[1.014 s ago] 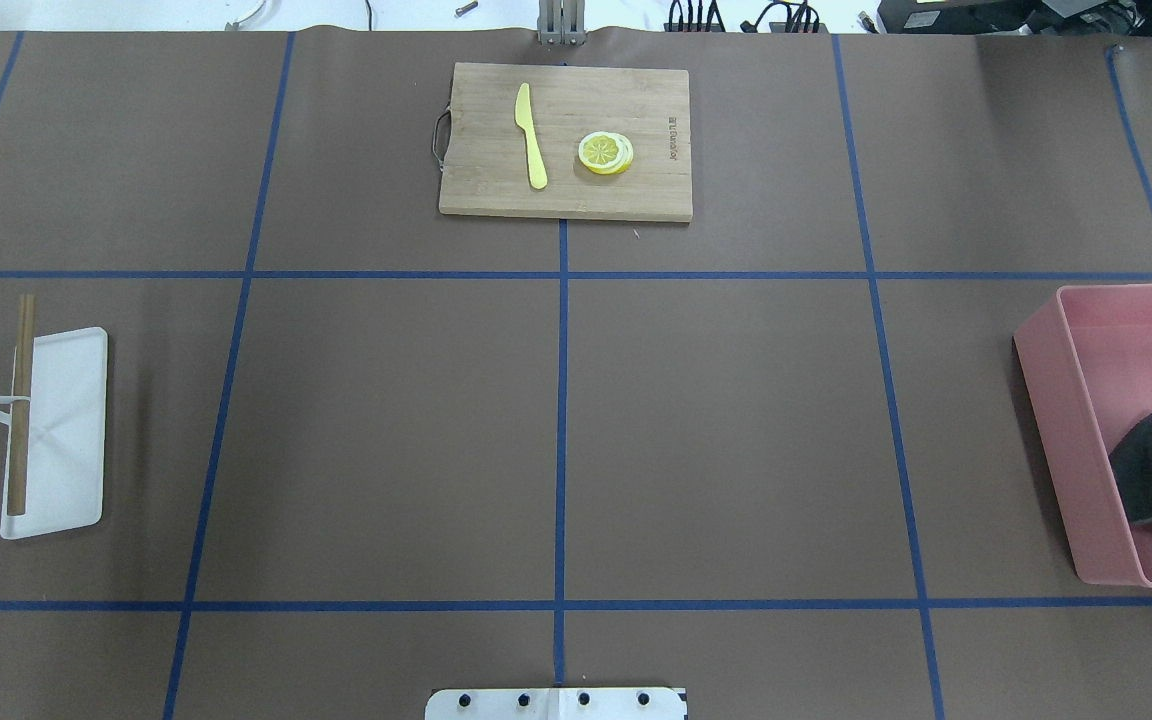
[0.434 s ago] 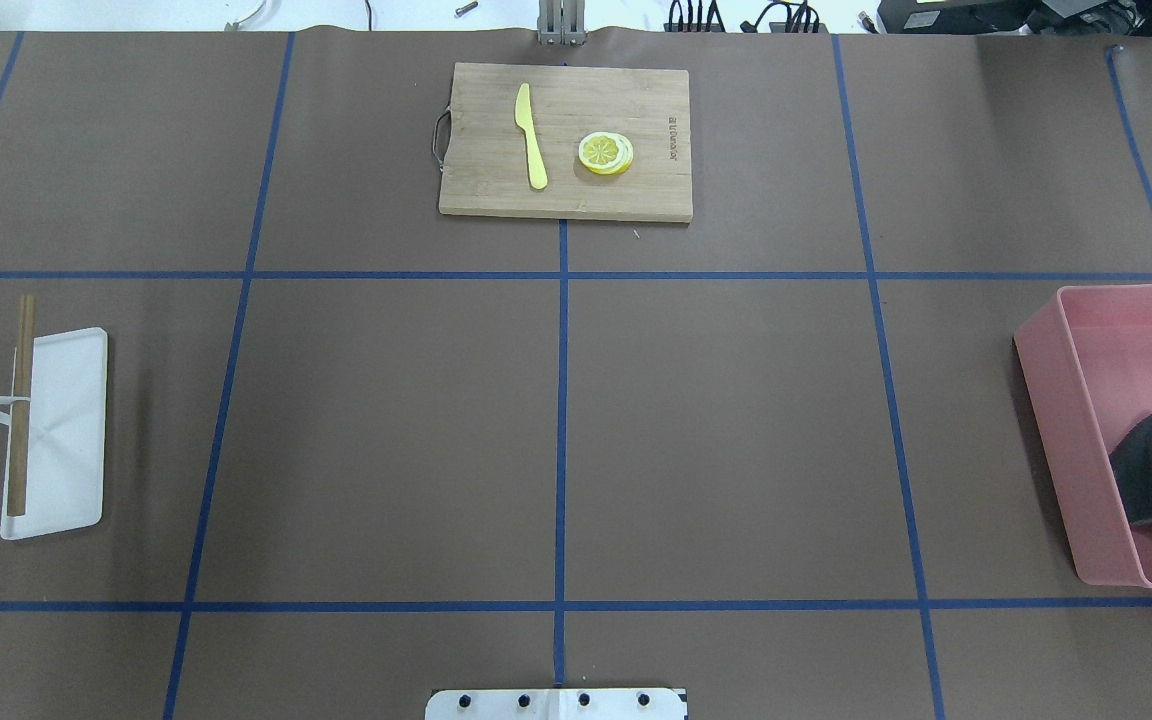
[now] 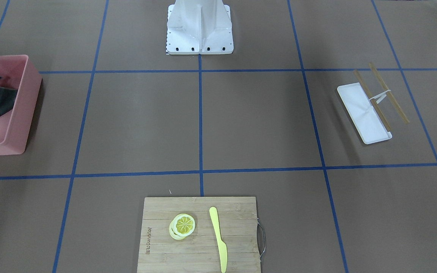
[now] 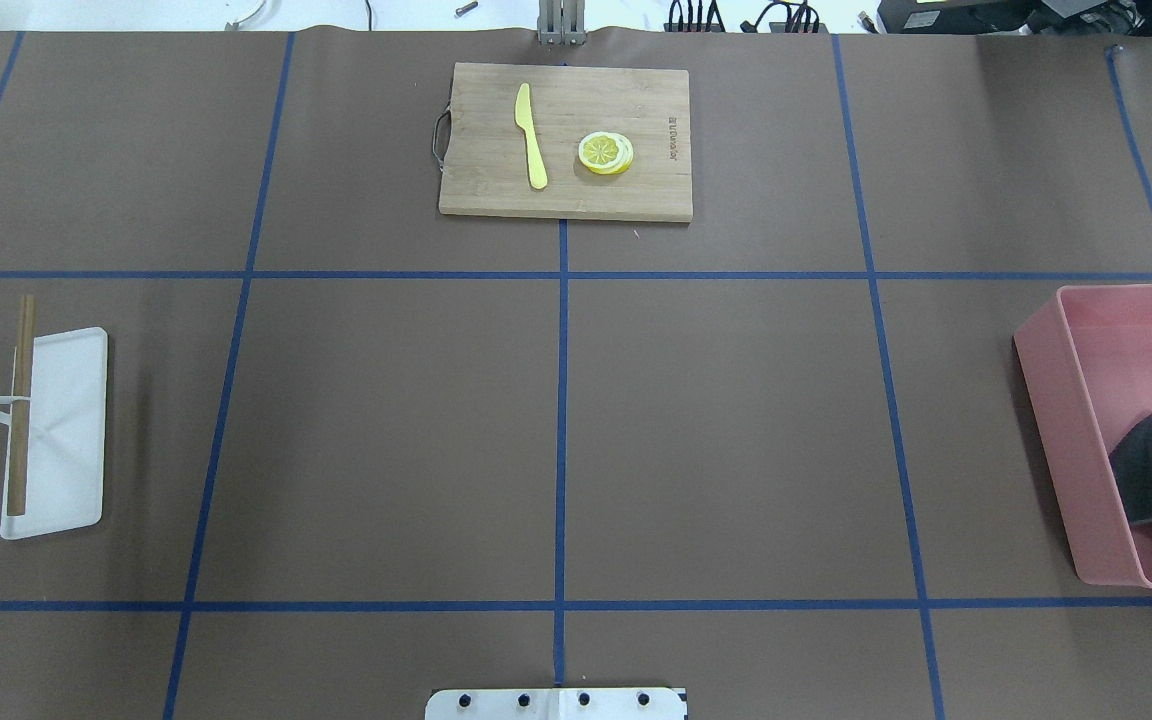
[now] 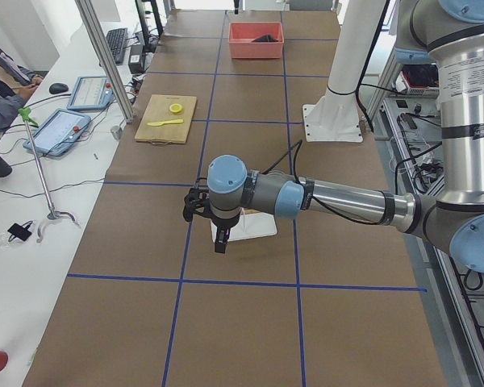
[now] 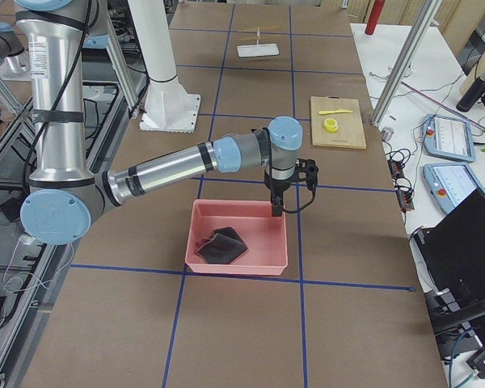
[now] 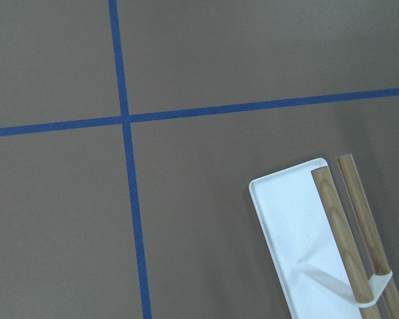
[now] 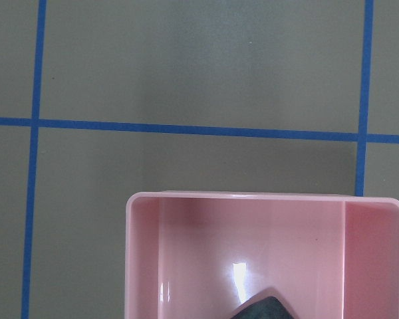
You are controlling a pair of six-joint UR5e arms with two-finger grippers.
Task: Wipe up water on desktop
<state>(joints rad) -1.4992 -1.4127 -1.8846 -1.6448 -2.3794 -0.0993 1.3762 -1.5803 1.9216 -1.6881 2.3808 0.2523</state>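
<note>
Hovering right gripper (image 6: 276,212) over far rim of shallow pink plastic bin (image 6: 241,235), dark grey crumpled cloth (image 6: 219,246) lying inside; jaw state impossible to tell. Left gripper (image 5: 220,244) hanging beside flat white tray with wooden rods (image 4: 54,430), likewise unclear. Wide matte brown desktop with blue tape grid (image 4: 716,420) showing no visible water. Advising: descending over cloth's raised fold, pinching it clear of bin wall

Bright, even light; soft shadows, glare inside the pink bin (image 8: 236,276).

one cutting board (image 4: 565,140), one knife (image 4: 531,135), one pink bin (image 4: 1056,420).
</note>
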